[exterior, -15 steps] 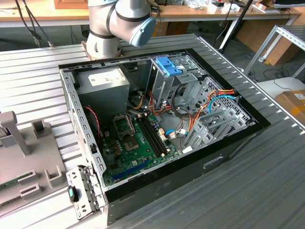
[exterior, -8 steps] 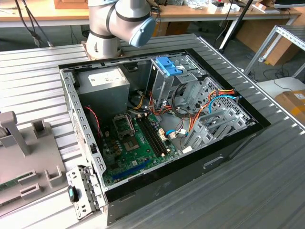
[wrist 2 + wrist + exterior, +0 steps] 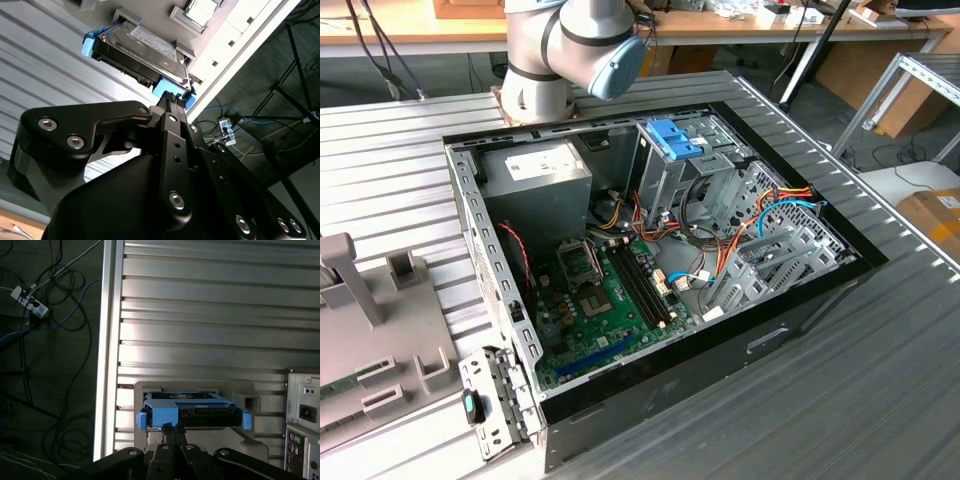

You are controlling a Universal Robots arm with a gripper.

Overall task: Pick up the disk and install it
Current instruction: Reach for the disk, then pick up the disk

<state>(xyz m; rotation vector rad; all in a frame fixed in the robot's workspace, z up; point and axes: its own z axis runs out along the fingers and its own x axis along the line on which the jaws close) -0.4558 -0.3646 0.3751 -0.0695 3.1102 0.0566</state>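
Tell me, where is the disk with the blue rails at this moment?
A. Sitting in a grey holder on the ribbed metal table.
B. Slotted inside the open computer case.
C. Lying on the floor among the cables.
A: in the first wrist view the disk sits in a grey holder on the ribbed table, with the gripper well above it.

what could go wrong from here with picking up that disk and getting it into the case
1. The gripper is still well above the disk and could close on just its edge, by its blue plastic rail. A hold on that thin edge alone might slip or tilt the drive.
2. The disk rests in a grey holder with raised edges, so a skewed lift could catch on them.
3. Loose cables crowd the drive cage in the computer case and could snag the disk.
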